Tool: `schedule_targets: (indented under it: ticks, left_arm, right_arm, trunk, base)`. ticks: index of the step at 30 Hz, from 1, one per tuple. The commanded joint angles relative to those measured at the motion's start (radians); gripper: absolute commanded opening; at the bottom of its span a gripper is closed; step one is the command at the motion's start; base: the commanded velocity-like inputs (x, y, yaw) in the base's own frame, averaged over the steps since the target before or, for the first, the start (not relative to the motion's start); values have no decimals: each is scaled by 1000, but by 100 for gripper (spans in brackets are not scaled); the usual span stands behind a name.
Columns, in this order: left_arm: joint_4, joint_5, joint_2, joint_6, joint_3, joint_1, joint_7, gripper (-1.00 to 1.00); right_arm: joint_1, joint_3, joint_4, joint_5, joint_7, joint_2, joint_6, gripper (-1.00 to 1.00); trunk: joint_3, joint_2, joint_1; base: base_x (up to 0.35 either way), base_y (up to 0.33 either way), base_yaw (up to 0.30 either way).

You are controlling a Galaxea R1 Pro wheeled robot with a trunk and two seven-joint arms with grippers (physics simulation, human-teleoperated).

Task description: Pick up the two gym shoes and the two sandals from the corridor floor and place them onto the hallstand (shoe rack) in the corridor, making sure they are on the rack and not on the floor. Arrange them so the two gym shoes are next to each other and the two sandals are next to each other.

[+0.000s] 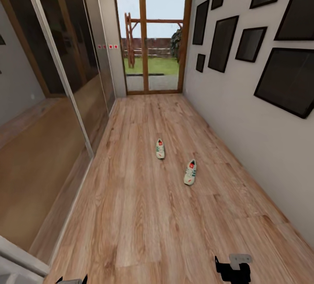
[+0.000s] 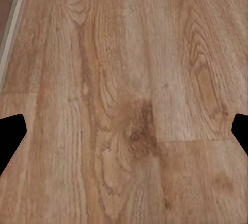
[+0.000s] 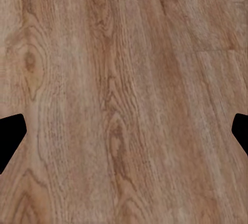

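In the middle of the frame, two gym shoes lie on the corridor floor (image 1: 144,214) — my jaws hang released and hold nothing.

The farther gym shoe (image 1: 160,148) sits just below centre, the nearer gym shoe (image 1: 190,172) lower and to its right; they are apart, both flat on the wood-grain planks with red-orange tongues showing. At the top centre of the head view stands a glass door (image 1: 152,35) with grass beyond it. Dark picture frames (image 1: 288,79) hang on the wall along the right side, and mirrored sliding panels (image 1: 52,79) run down the left. My right gripper (image 3: 124,131) and my left gripper (image 2: 124,131) each show two dark fingertips spread wide — only bare planks lie between them. In the head view my right gripper's dark body sits at the lower right edge.
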Motion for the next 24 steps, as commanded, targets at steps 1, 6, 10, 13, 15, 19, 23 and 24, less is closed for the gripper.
schedule_targets:
  ticks: [1, 6, 10, 13, 15, 19, 23, 24]
  left_arm:
    - [1, 8, 0, -1, 4, -1, -10, 100]
    - [1, 8, -1, 0, 4, -1, -10, 100]
    - [1, 8, -5, 3, 5, -1, -7, 100]
    - [0, 8, -18, 6, 4, -4, 1, 100]
    - [-1, 5, -32, 9, 3, -8, 14, 100]
    - [-17, -18, -114, 21, -6, -52, 123, 100]
    - [-16, -88, -158, 63, -10, -172, 203, 100]
    - [-16, -88, -158, 63, -10, -172, 203, 100]
  right_arm:
    - [-1, -6, 1, 11, -5, 0, -3, 100]
    - [-1, -6, 1, 11, -5, 0, -2, 100]
    - [-1, -6, 1, 11, -4, 2, -2, 100]
    - [-1, -5, 0, 11, -4, 6, -2, 100]
    - [-1, -5, -2, 11, -4, 9, -2, 100]
    - [-1, -7, -17, 10, -2, 16, -3, 100]
    - [-1, -8, -110, 8, -1, 20, 0, 100]
    - [-1, -8, -110, 8, -1, 20, 0, 100]
  trunk:
    - [-1, 0, 0]
    - [-1, 0, 0]
    - [-1, 0, 0]
    - [-1, 0, 0]
    - [-1, 0, 0]
    - [-1, 0, 0]
    - [-1, 0, 0]
    - [-1, 0, 0]
  base:
    - [339, 96, 0]
    - [339, 88, 0]
    - [339, 43, 0]
    - [339, 19, 0]
    - [339, 11, 0]
    - [339, 4, 0]
    - [339, 1, 0]
    - [339, 0, 0]
